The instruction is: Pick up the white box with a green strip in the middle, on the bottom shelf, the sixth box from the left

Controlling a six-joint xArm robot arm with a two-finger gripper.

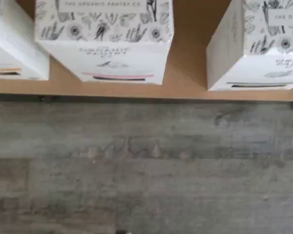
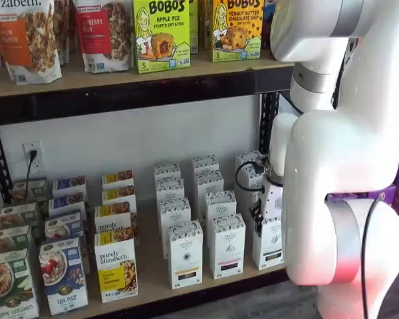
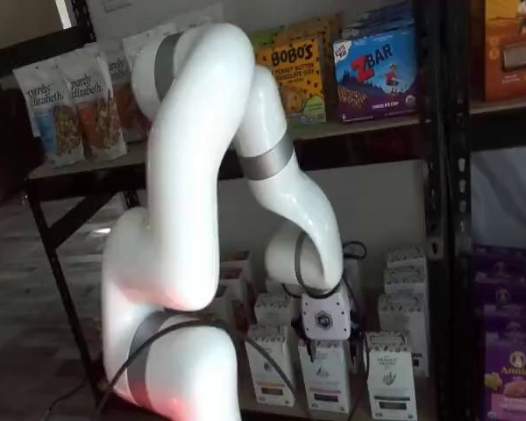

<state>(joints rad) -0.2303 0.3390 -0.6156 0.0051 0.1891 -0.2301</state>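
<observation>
Snack goods on the shelving around the white cartons

Two Bobo's boxes (image 2: 161, 33) stand at the upper middle of a shelf view, with a granola bag (image 2: 26, 36) at upper left. Purely elizabeth boxes (image 2: 116, 272) and blue cereal boxes (image 2: 64, 276) fill the lower left. A blue ZBar box (image 3: 376, 72) sits upper right; purple boxes (image 3: 511, 368) lower right.

Carton top (image 1: 105, 19), wrist view: "THE ORGANIC PANTRY CO" | yellow box (image 2: 161, 33), upper centre: "BOBO'S APPLE PIE" | orange box (image 2: 237, 28): "BOBO'S PEANUT BUTTER CHOCOLATE CHIP" | yellow-labelled box (image 2: 116, 271), lower left: "purely elizabeth." | blue box (image 3: 376, 70), upper right: "ZBAR"
</observation>
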